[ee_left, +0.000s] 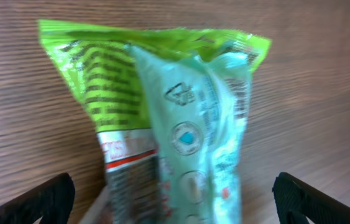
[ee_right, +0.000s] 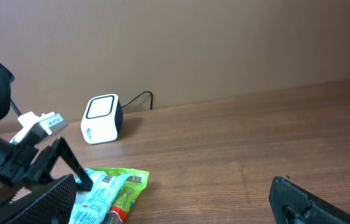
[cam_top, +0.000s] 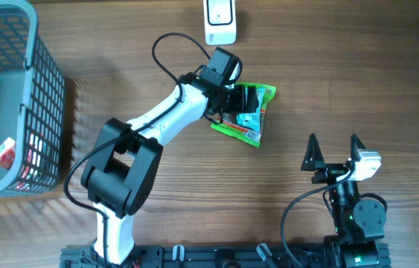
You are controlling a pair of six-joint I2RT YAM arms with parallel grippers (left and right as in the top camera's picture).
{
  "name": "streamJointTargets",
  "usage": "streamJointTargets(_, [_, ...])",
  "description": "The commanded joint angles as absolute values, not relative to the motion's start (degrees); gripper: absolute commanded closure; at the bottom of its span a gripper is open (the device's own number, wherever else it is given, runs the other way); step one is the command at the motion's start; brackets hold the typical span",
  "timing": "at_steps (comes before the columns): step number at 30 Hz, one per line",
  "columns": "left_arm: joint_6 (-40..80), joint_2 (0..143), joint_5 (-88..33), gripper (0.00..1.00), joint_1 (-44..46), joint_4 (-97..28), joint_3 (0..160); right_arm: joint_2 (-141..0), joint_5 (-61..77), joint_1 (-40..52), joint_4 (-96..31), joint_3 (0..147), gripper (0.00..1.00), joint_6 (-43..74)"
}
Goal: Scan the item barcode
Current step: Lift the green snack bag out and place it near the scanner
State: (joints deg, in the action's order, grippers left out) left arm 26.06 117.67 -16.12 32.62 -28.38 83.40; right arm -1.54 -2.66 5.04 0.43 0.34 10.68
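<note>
Overhead: packet (cam_top: 248,128) perhaps half beneath pincer (cam_top: 248,99)

Green-and-teal snack packet (cam_top: 245,132), crumpled, lying flat on table (cam_top: 358,67); white scanner (cam_top: 220,21) beyond it, apart.

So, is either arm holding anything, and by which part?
Nothing is held. The left gripper has its jaws wide on either side of the green packet; the right gripper is open, empty.

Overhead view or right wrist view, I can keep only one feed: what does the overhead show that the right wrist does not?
Only overhead: the blue-grey basket with a red-and-white packet inside. Only right wrist: the back wall and a dark cable at its foot. Both: the green snack packet, the white scanner and the left gripper at the packet.
</note>
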Motion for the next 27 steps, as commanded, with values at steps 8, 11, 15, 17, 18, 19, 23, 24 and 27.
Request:
streamJointTargets(8, [21.0, 117.1, -12.8, 0.02, 36.4, -33.9, 83.4, -1.3, -3.4, 4.8, 0.7, 0.3, 0.0, 10.9])
streamJointTargets(11, [21.0, 117.1, -12.7, 0.06, 38.5, -33.9, 83.5, -1.3, -3.4, 4.8, 0.7, 0.3, 0.0, 10.9])
streamJointTargets(15, [21.9, 117.1, -11.8, 0.0, 40.7, -34.3, 83.5, -1.3, -3.4, 4.8, 0.7, 0.3, 0.0, 10.9])
streamJointTargets(17, [21.9, 117.1, -11.2, 0.0, 41.2, -34.0, 83.5, -1.3, -3.4, 4.8, 0.7, 0.3, 0.0, 10.9])
streamJointTargets(18, [22.5, 117.1, -9.7, 0.0, 41.3, -33.9, 83.5, -1.3, -3.4, 4.8, 0.7, 0.3, 0.0, 10.9])
streamJointTargets(19, [23.4, 117.1, -8.1, 0.0, 41.3, -33.9, 83.5, -1.3, -3.4, 4.8, 0.7, 0.3, 0.0, 10.9])
streamJointTargets(23, [23.8, 115.2, -3.1, 0.0, 40.1, -33.9, 84.0, -1.3, -3.4, 4.8, 0.7, 0.3, 0.0, 10.9])
streamJointTargets(24, [23.8, 114.1, -2.2, 0.0, 39.6, -33.9, 84.3, -1.3, -3.4, 4.8, 0.7, 0.3, 0.0, 10.9])
streamJointTargets(27, [24.3, 110.2, -0.5, 0.0, 37.7, -33.9, 85.9, -1.3, -3.4, 4.8, 0.7, 0.3, 0.0, 10.9])
